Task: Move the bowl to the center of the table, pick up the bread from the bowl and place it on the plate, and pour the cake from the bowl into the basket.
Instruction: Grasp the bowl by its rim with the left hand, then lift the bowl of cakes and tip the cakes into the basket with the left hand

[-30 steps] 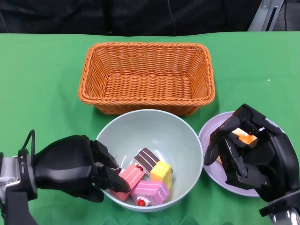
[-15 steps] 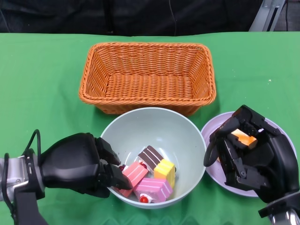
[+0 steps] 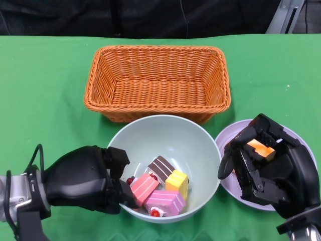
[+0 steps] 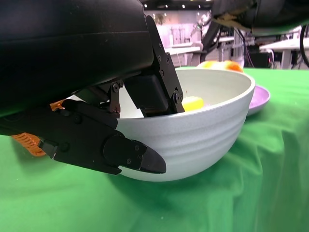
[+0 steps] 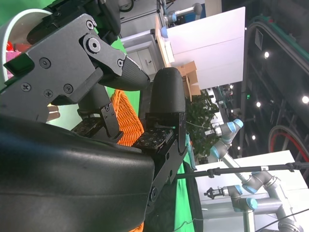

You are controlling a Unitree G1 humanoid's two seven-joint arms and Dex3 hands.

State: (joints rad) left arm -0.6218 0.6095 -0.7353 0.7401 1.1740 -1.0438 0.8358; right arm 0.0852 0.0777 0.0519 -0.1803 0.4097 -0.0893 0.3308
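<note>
The bowl (image 3: pixel 168 145) sits on the green table (image 3: pixel 40 90), just in front of the wicker basket (image 3: pixel 157 83), its far rim almost under the basket's near wall. The left hand (image 3: pixel 88 178) is closing on the bowl at its near-left rim; the left wrist view shows one finger (image 4: pixel 108 147) pressed along the outside wall and another part of the hand hooked over the rim into the bowl (image 4: pixel 203 130), so the rim is between them. Inside the bowl, bunched toward the near side, lie the cake pieces: a brown striped one (image 3: pixel 160 168), a yellow one (image 3: pixel 175 183) beside it, a pink one (image 3: pixel 143 187) next to the left fingers, and another pink one (image 3: pixel 163 202) nearest the front rim, with a small red bit tucked against it. To the right of the bowl, nearly touching its rim, is the purple plate (image 3: pixel 228 183). The right hand (image 3: pixel 266 165) hangs over that plate with its fingers curled above the bread (image 3: pixel 261 148), an orange-topped piece that shows between them. The bread is resting on the plate. The right wrist view shows mostly the right hand's own fingers (image 5: pixel 116 67), with a strip of the basket (image 5: pixel 126 123) beyond them.
</note>
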